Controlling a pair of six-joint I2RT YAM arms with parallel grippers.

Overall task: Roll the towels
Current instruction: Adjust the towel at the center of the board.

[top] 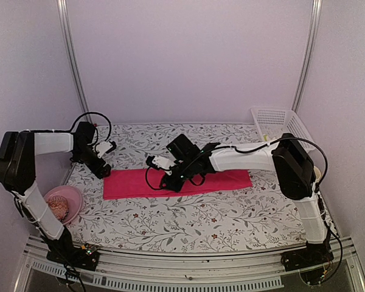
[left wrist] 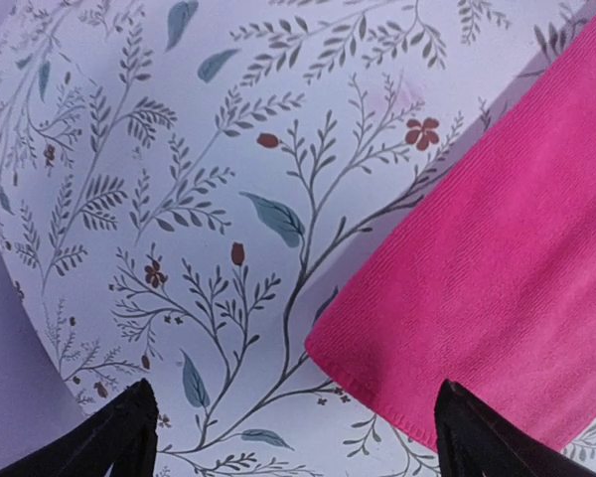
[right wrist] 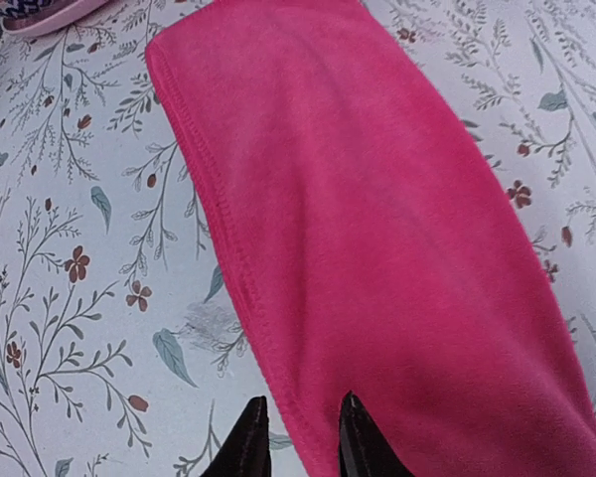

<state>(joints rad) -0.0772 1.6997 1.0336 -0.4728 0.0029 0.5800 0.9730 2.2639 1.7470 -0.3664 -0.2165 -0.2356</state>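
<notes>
Right gripper (right wrist: pixel 303 445) nearly closed astride the pink towel (right wrist: pixel 377 248) hem at bottom of frame, grasp unclear | left gripper (left wrist: pixel 298 447) spread wide above its corner | towel flat, centre of top view | you'd best pinch the hem fully and roll evenly.

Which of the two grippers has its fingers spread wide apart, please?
The left gripper, at the pink towel's left end; the right gripper's fingers stand close together over the towel's long edge.

A pink bowl (top: pixel 75 196) sits front-left on the floral table (top: pixel 188 222), a white basket (top: pixel 274 117) back-right.
</notes>
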